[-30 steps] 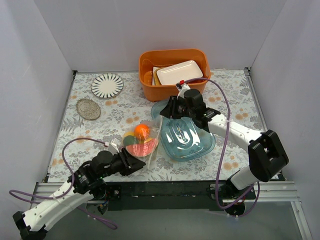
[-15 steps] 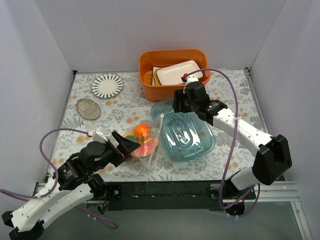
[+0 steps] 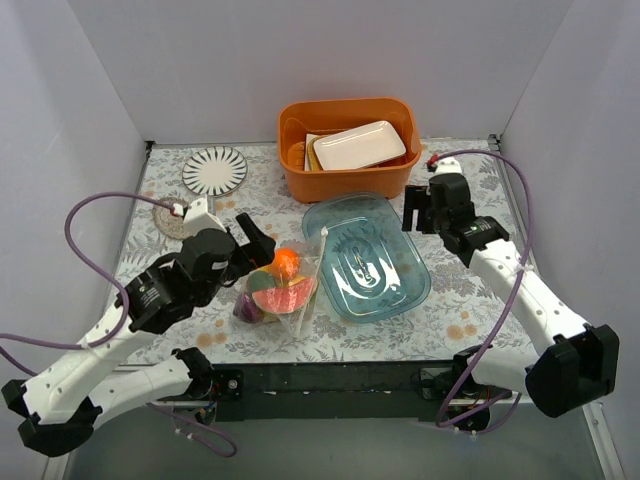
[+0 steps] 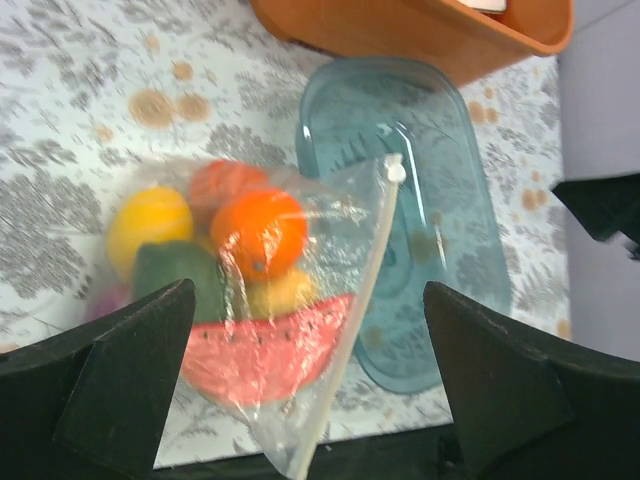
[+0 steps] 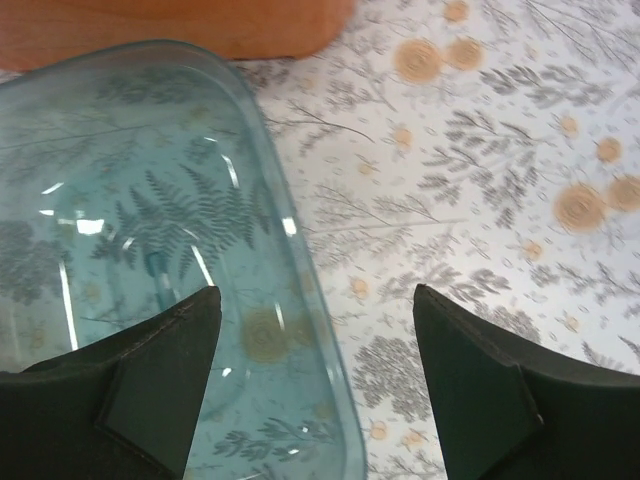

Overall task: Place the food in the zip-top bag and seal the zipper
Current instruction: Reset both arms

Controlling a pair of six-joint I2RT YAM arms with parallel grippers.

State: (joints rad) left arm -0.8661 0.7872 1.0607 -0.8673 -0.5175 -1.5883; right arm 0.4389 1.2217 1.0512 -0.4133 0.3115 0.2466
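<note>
Bench point(image 3: 470, 290): It had a flowery cover, and all the things sat on it.
Left arm point(image 3: 100, 345): It was bent up high over the near left part of the bench. Its wrist pointed down at the bag.
Right arm point(image 3: 520, 290): It reached up the right side of the bench. Its wrist was by the far right edge of the tray.
Orange bin point(image 3: 345, 180): It sat at the back of the bench with a white dish point(image 3: 360, 145) inside.
Blue tray point(image 3: 400, 290): It lay flat in front of the bin, just right of the bag.
Zip-top bag point(image 4: 330, 230): It lay flat on the bench, between the left claw and the tray.
Left claw point(image 4: 305, 300): Its fingers were wide apart and held nothing. It hung above the bag.
Right claw point(image 5: 315, 310): Its fingers were apart and held nothing. It hung over the tray's edge.
Food: The orange point(image 4: 258, 230), the watermelon slice point(image 4: 270, 355), a yellow fruit point(image 4: 148, 225) and a dark green one point(image 4: 175, 275) were inside the bag.
Zipper point(image 4: 355, 320): The white strip ran straight down the bag's right edge, beside the tray.
Change: A second before, the left claw was low at the bag's near end and the right claw was well above the tray, near the bag's far end. Both claws had been narrower. Both had since opened and moved away, the left one up and the right one mostly sideways. The bag had stayed put.
</note>
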